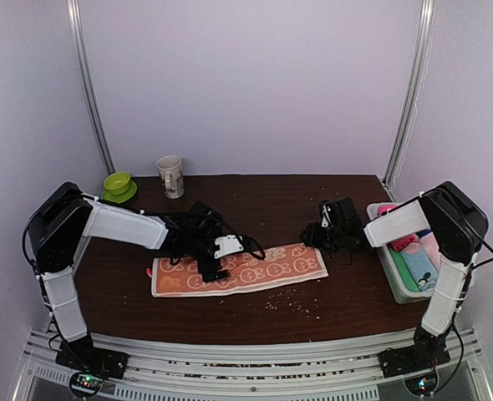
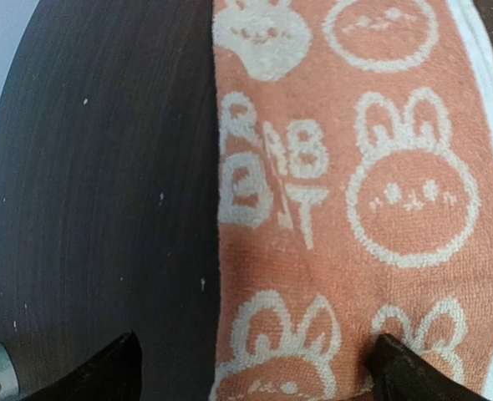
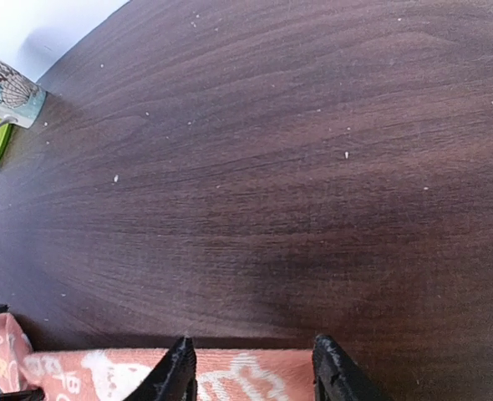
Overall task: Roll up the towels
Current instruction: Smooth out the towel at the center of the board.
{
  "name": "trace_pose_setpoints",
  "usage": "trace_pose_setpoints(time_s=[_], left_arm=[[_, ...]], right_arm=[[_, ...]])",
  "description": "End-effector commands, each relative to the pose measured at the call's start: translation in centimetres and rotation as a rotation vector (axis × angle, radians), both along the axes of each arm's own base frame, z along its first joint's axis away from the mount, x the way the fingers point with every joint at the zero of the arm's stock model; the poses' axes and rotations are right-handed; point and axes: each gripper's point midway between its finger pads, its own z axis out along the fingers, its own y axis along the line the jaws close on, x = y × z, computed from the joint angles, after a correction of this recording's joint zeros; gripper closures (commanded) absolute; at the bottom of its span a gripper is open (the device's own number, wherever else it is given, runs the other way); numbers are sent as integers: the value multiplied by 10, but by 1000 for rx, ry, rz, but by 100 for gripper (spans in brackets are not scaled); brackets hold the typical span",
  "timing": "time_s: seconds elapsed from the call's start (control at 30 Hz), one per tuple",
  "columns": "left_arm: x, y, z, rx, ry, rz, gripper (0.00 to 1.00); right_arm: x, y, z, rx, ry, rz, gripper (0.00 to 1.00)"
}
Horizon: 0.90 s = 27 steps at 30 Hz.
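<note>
At the middle of the table [image 1: 271,200]: orange towel [image 1: 259,271], spread flat and long, bunny print up, no turn rolled at either end. Judged from that, barely begun on this cloth, with the whole roll left to make.

Over its left part, left gripper [image 2: 256,374], jaws wide, one finger above bare wood and the other above the cloth, straddling a long edge. Nothing clamped. At the right end, right gripper [image 3: 256,372], jaws about halfway apart, tips just above the towel's far edge. Nothing seen held there either.

On the right side, against the right arm, a shallow tray [image 1: 388,266]. Inside, a pale pink roll [image 1: 431,247] and a light blue roll [image 1: 419,269], side by side, already wound. At the tray's far end, a scrap of hot pink, probably the pink towel [image 1: 386,208], mostly hidden behind the arm. Cannot tell whether rolled or loose, so possibly one more to do.

At the far left corner, a mug [image 1: 170,176] standing upright, contents not visible, and just beside it a green bowl [image 1: 118,184], apparently empty. Toward the near edge, a scatter of crumbs [image 1: 290,302] on the wood, apart from the towel.
</note>
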Motion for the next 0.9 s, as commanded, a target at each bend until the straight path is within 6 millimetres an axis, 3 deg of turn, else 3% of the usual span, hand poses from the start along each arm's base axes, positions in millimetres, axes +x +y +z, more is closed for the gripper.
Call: trace_pose_setpoints(time_s=[0.0,0.1,0.23,0.37,0.43,0.53,0.7,0.77,0.87], left_arm=[[16,56,-11,109,26,188,2],[29,54,10,30,20,215,2],[25,37,40,-96,20,166,2],[23,26,71,-162,-1,109,2],[29,31,83,-161,-48,138,2],[48,66,89,-126,-143,296,2],[83,162,77,-74,-205,570,4],[88,192,67,-26,-253,628,5],[83,215,51,39,-315,653,5]], right_arm=[[-2,-7,28,-4,-55,5,49],[-3,1,48,31,-88,43,47],[-11,15,69,65,-125,77,47],[-26,38,72,94,-124,114,47],[-31,45,75,140,-140,93,48],[-41,55,78,269,-183,45,48],[-49,65,71,394,-224,-29,48],[-47,69,68,425,-238,-50,48],[-42,71,60,469,-239,-86,48]])
